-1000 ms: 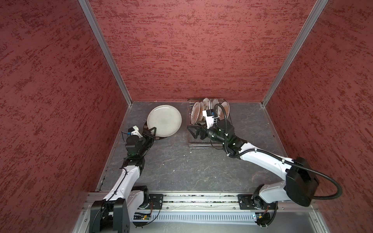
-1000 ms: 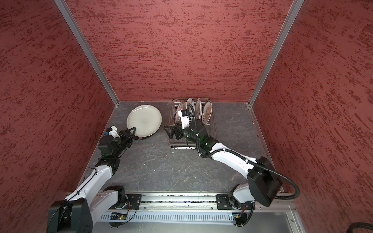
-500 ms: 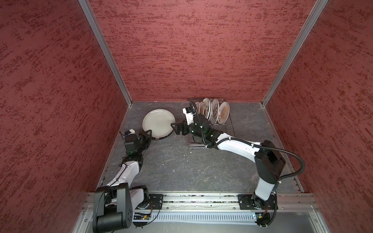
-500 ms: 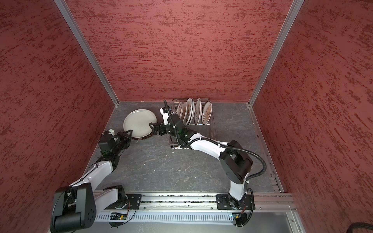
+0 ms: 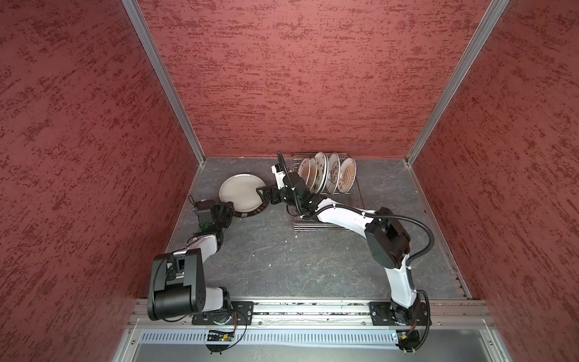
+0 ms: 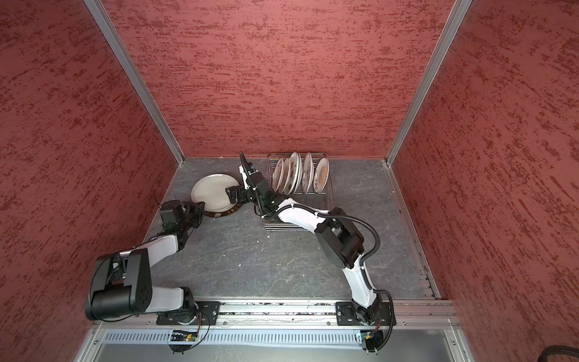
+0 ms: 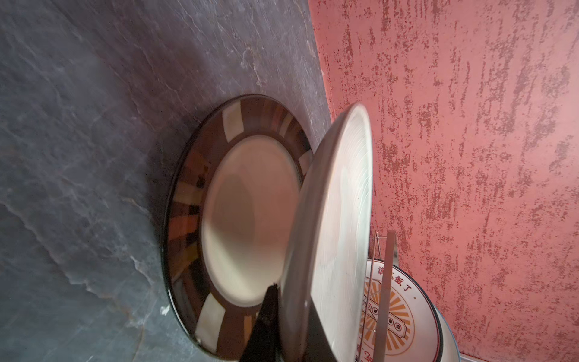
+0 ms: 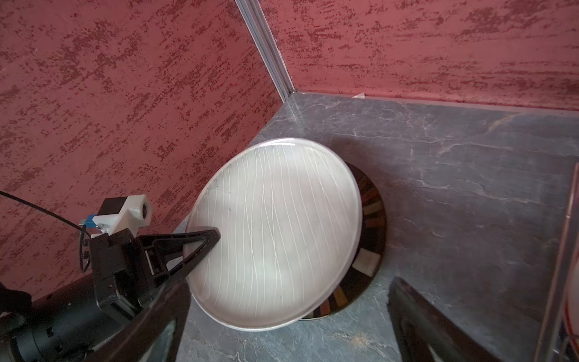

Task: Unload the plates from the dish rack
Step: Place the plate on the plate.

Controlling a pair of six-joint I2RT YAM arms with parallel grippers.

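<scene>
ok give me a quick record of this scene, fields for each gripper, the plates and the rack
left gripper: shut on the rim of the white ribbed plate
white ribbed plate: tilted, over the brown-rimmed plate; contact unclear
brown-rimmed plate: flat on the table, beside the dish rack
right gripper: open, by the white ribbed plate's rack-side edge, holding nothing
dish rack: against the back wall, about five upright plates in it
progress: two plates out of the rack

Seven plates (image 5: 241,192) (five racked), one rack (image 5: 313,226)
</scene>
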